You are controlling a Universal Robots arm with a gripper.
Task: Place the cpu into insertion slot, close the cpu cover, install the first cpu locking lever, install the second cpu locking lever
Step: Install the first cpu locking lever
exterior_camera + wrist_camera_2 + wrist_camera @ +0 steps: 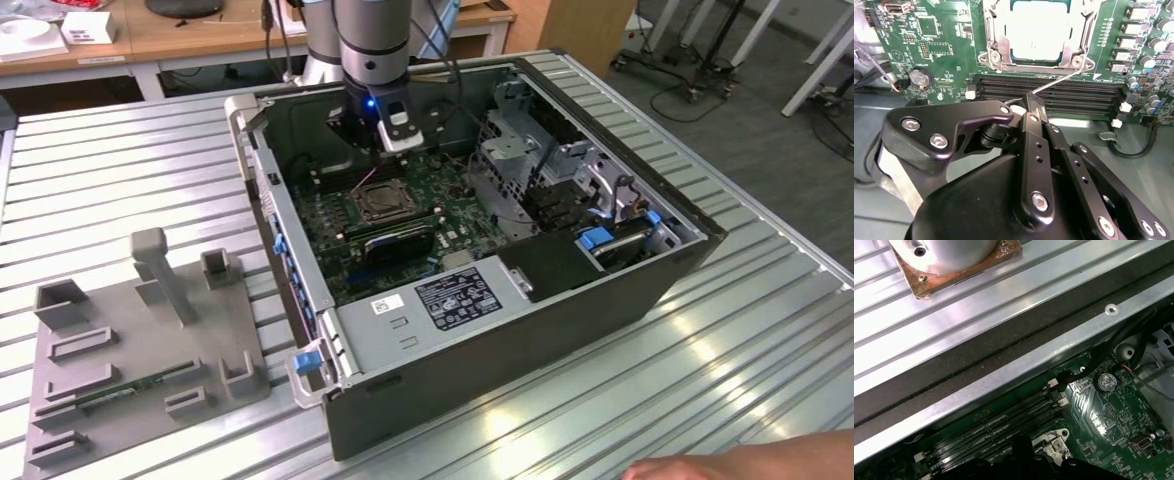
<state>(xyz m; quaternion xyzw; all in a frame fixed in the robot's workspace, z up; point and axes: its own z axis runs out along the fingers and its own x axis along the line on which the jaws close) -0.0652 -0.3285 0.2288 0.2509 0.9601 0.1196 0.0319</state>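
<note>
In the second wrist view the cpu (1038,30) lies flat in the insertion slot (1080,61). The silver cpu cover (995,35) is folded down around the cpu's edges. A thin metal locking lever (1059,81) sticks out from the socket's corner over the black memory slots (1054,95). My gripper (1033,106) is shut on the free end of that lever. In the exterior view the gripper (379,148) hangs inside the open computer case, just behind the insertion slot (378,203).
The case walls (287,250) and the grey drive cage (534,160) close in around the green board. A grey parts fixture (147,350) lies on the ribbed table at the exterior view's left. A person's hand (727,465) rests at the lower right corner.
</note>
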